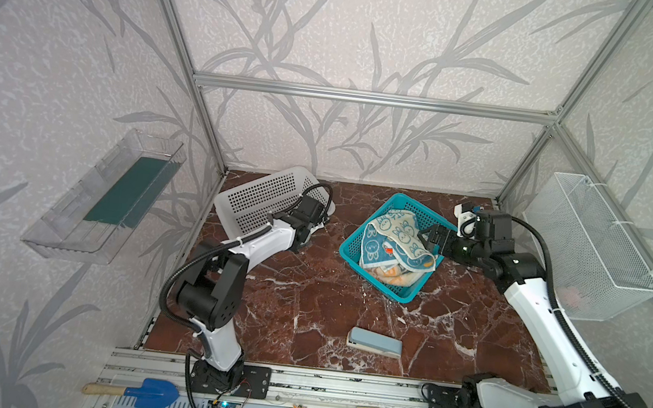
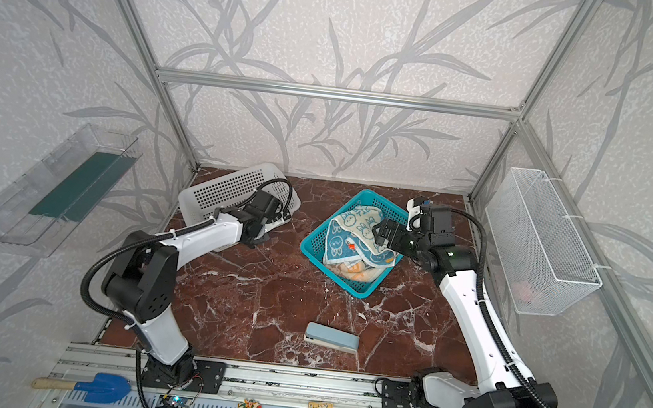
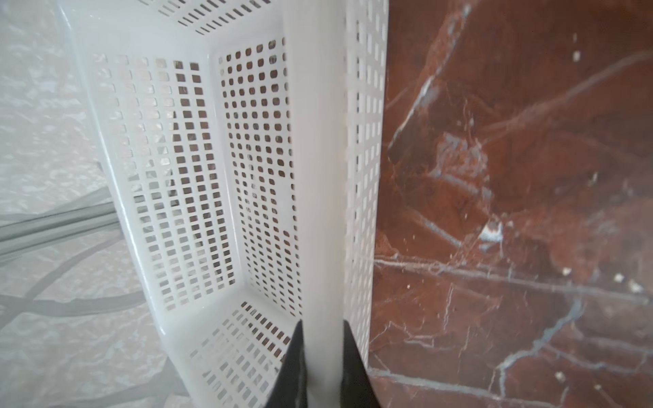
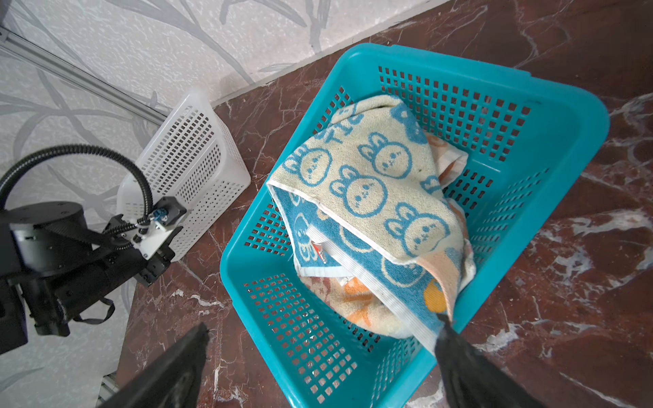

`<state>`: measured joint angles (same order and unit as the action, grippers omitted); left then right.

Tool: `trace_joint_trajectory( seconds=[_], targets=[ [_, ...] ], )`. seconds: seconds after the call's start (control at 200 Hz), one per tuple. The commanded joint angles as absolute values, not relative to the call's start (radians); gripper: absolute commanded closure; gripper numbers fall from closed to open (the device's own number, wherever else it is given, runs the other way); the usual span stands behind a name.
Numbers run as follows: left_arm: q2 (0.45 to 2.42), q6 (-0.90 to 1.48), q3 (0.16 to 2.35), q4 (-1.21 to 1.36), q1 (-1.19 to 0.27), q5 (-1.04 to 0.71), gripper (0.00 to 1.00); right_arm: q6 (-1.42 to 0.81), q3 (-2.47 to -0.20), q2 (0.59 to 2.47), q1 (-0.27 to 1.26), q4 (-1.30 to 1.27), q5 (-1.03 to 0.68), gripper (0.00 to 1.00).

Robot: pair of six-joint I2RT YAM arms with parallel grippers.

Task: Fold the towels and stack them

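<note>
2 baskets stand on the table [image 1: 306, 295]: a white basket [image 3: 318, 176], tipped at the back left corner, and a teal basket [image 4: 231, 282] near the back edge. the towels [image 4: 371, 183] lie heaped in the teal basket; 2 show clearly. the left gripper [image 3: 323, 328] pinches the white basket's rim. the right gripper [image 4: 321, 323] gapes wide over the teal basket, 1 fingertip at the top hem. 1 block [image 1: 374, 342] lies near the front edge.

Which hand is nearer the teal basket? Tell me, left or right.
Right. The right hand sits open at the teal basket rim, beside the towels. The left hand is shut on the white basket rim, well off to the left.
</note>
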<state>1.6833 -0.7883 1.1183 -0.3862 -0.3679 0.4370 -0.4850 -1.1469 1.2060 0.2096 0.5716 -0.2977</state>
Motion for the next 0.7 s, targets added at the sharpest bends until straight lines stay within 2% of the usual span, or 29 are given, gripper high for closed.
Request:
trace_joint_trajectory(
  seconds=[0.0, 0.28, 0.55, 0.66, 0.695],
  targets=[
    [1.589, -1.108, 0.985, -0.232, -0.336, 0.358, 1.00, -0.512, -1.130, 1.215, 0.216, 0.545, -0.313, 0.01],
    [1.508, -1.284, 0.955, -0.218, -0.156, 0.055, 1.00, -0.530, -1.133, 1.232, 0.236, 0.534, -0.318, 0.01],
    [1.540, -1.435, 0.966, -0.126, -0.059, -0.068, 1.00, -0.538, -1.134, 1.236, 0.244, 0.525, -0.332, 0.00],
    [1.575, -1.483, 0.980, -0.087, -0.046, -0.059, 1.00, -0.532, -1.120, 1.236, 0.244, 0.514, -0.335, 0.01],
    [1.580, -1.488, 0.986, -0.076, -0.042, -0.062, 0.97, -0.530, -1.116, 1.239, 0.244, 0.509, -0.335, 0.01]
  ],
)
